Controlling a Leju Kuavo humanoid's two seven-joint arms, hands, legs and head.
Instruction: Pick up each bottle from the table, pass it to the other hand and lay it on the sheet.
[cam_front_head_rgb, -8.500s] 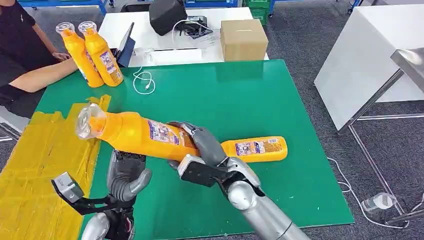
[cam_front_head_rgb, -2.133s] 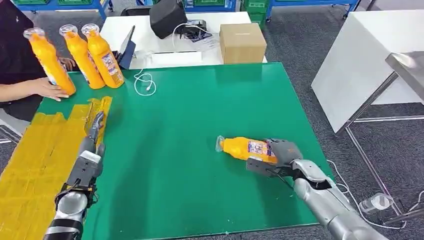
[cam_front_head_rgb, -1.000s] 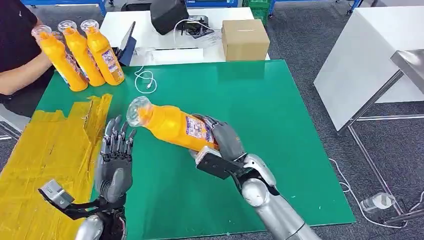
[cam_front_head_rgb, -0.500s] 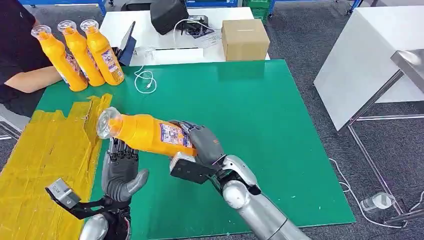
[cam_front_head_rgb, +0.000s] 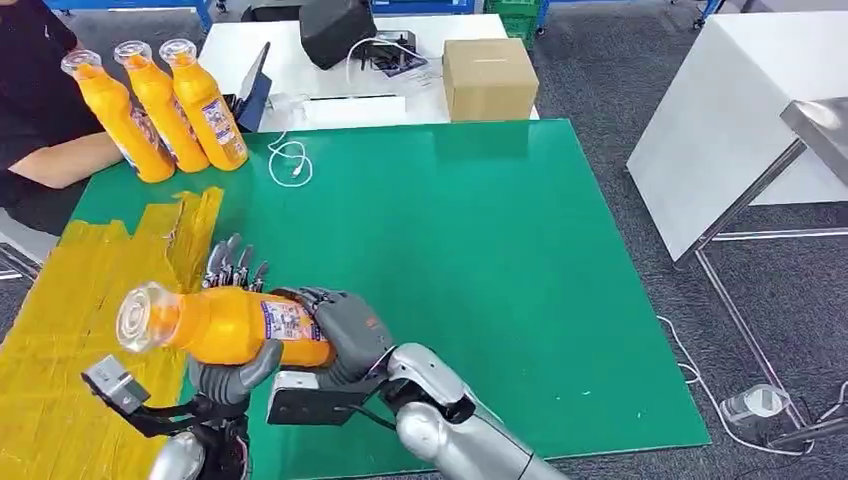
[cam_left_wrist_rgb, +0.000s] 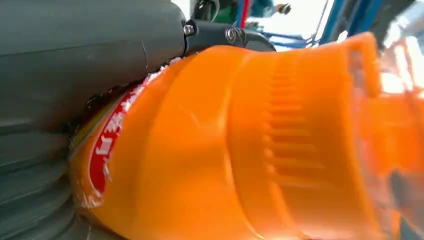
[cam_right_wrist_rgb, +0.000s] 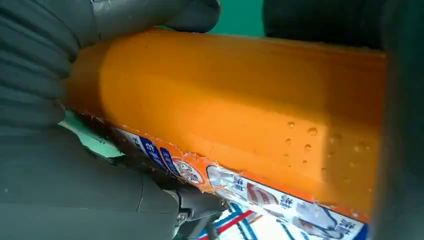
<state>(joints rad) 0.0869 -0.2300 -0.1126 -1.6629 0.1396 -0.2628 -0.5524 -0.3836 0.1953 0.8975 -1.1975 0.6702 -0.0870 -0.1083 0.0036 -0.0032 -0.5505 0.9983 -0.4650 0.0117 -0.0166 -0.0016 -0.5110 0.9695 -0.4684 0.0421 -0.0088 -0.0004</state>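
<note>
An orange bottle (cam_front_head_rgb: 225, 325) with a clear cap is held level above the table's front left, cap toward the yellow sheet (cam_front_head_rgb: 70, 290). My right hand (cam_front_head_rgb: 345, 335) grips its base end. My left hand (cam_front_head_rgb: 238, 372) lies under the bottle; its fingers (cam_front_head_rgb: 232, 262) stand straight up behind it and its thumb lies over the near side. The left wrist view shows the bottle (cam_left_wrist_rgb: 260, 150) pressed to the palm (cam_left_wrist_rgb: 75, 65). In the right wrist view the bottle's label side (cam_right_wrist_rgb: 225, 110) lies in my right hand (cam_right_wrist_rgb: 50, 165). Three more bottles (cam_front_head_rgb: 160, 105) stand at the back left.
A person's arm (cam_front_head_rgb: 60, 160) rests by the standing bottles. A white cable (cam_front_head_rgb: 288, 160) lies on the green table (cam_front_head_rgb: 500, 250). Behind it are a cardboard box (cam_front_head_rgb: 488, 78), a tablet (cam_front_head_rgb: 252, 95) and a black bag (cam_front_head_rgb: 335, 28). A white table (cam_front_head_rgb: 740, 120) stands at the right.
My right hand has carried the bottle left and down, from over the green table to the sheet's edge. The bottle now lies against my left palm, with the thumb along its near side.
</note>
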